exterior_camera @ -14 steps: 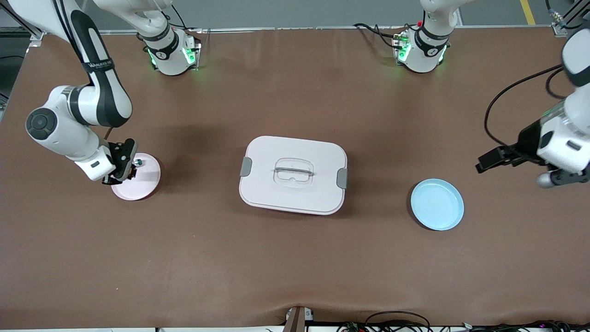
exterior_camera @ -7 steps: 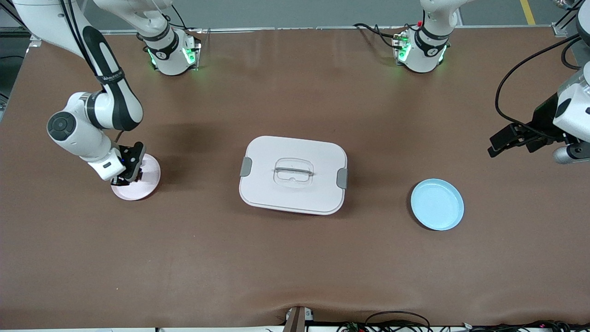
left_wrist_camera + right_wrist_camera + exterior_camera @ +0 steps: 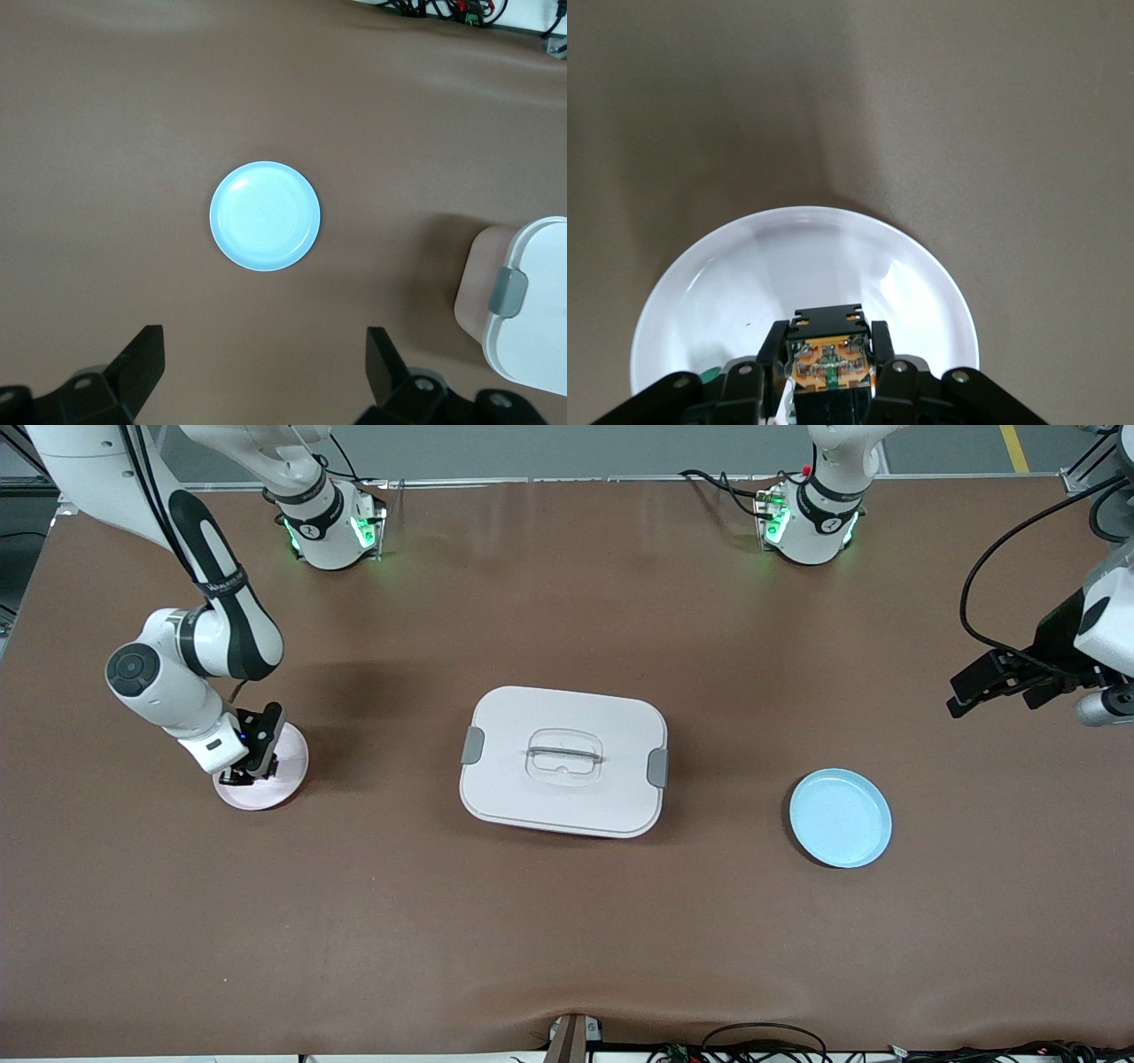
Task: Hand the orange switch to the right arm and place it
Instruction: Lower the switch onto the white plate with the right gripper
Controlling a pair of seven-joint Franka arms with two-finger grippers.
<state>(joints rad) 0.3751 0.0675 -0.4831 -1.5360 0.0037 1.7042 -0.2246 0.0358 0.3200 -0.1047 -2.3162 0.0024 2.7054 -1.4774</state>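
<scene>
- Brown table [image 3: 567,921], with a big white lidded box [image 3: 563,761] right in the middle. That box is my landmark for everything else.
- Out toward the left arm's end from the box, over bare table, the left gripper [image 3: 990,688] hangs in the air with its fingers [image 3: 142,359] spread wide and nothing between them. That arm is just waiting.
- Light blue plate [image 3: 840,817] sits on that same side of the box, a bit nearer the front camera than it, with nothing on it.
- Pale pink plate [image 3: 285,772] is off toward the right arm's end from the box.
- Right gripper [image 3: 830,376] is low over the pink plate, fingers pinching the orange switch [image 3: 829,364], so the switch is over that plate too, well apart from the box.
</scene>
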